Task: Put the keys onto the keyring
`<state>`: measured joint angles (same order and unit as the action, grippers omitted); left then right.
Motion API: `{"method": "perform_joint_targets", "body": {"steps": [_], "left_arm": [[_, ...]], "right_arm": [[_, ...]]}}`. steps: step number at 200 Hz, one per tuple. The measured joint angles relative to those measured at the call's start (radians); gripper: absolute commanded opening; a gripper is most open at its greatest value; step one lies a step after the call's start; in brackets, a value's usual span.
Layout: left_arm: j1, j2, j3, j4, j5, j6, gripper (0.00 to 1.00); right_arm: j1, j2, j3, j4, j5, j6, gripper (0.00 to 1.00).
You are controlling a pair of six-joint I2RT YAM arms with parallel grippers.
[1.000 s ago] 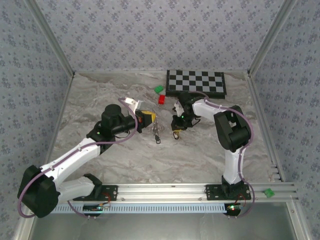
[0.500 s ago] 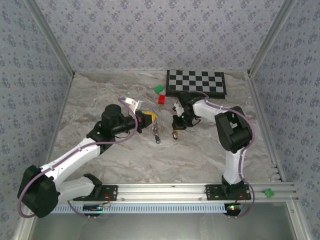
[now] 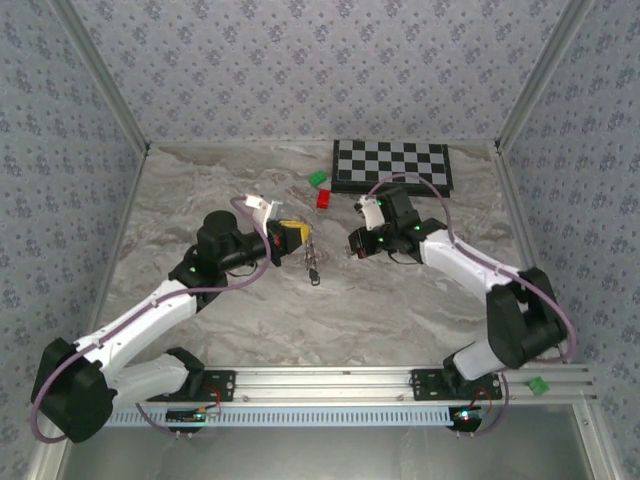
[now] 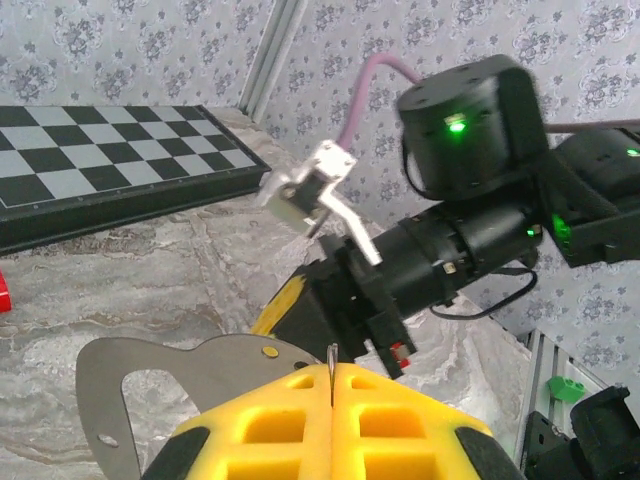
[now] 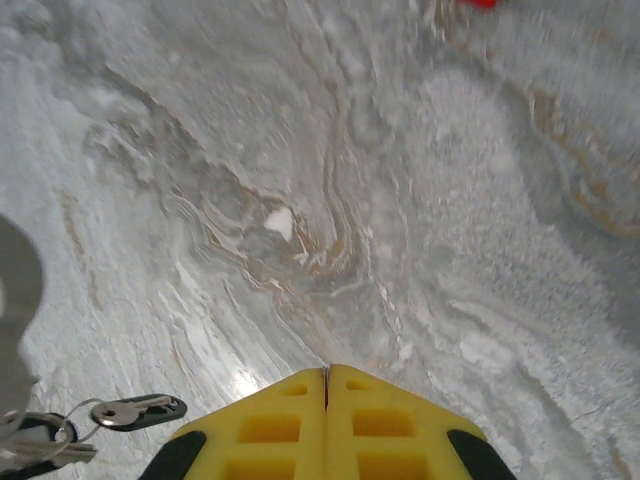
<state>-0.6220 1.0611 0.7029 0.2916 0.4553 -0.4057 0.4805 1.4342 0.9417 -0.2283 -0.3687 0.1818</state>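
– Left gripper (image 4: pixel 331 378)?
– Pads pressed together, pinching a thin metal sliver (image 4: pixel 330 354).
– Right gripper (image 5: pixel 326 382)?
– Also pressed together, clamping a small thin metal thing.
– Keys (image 5: pixel 140 410) and keyring (image 5: pixel 62 410)?
– Hanging from the left gripper, between both grippers.

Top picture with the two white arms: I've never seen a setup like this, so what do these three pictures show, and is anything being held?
Those are two robot arms bolted to a marble-patterned table. The top picture looks down from above; the other two come from wrist cameras, so the yellow pads are each arm's own tool. On the table: a chessboard, a red block, a green block. The left tool is shut on a thin metal sliver, apparently the keyring. The right tool is shut, a thin metal thing between its pads; small black-headed keys show lower left in its view.
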Motion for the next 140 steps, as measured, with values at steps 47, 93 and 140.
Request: {"method": "perform_joint_targets", "body": {"steps": [47, 93, 140], "left_arm": [[-0.005, 0.000, 0.000, 0.002, 0.000, 0.045, 0.00], [-0.027, 0.000, 0.001, 0.008, 0.000, 0.101, 0.00], [-0.066, 0.021, 0.047, 0.020, 0.016, 0.171, 0.00]], "right_arm": [[0.011, -0.252, -0.169, 0.210, 0.044, -0.024, 0.00], [0.032, -0.447, -0.312, 0.405, 0.096, -0.076, 0.00], [0.032, -0.597, -0.398, 0.592, 0.087, -0.117, 0.00]]}}
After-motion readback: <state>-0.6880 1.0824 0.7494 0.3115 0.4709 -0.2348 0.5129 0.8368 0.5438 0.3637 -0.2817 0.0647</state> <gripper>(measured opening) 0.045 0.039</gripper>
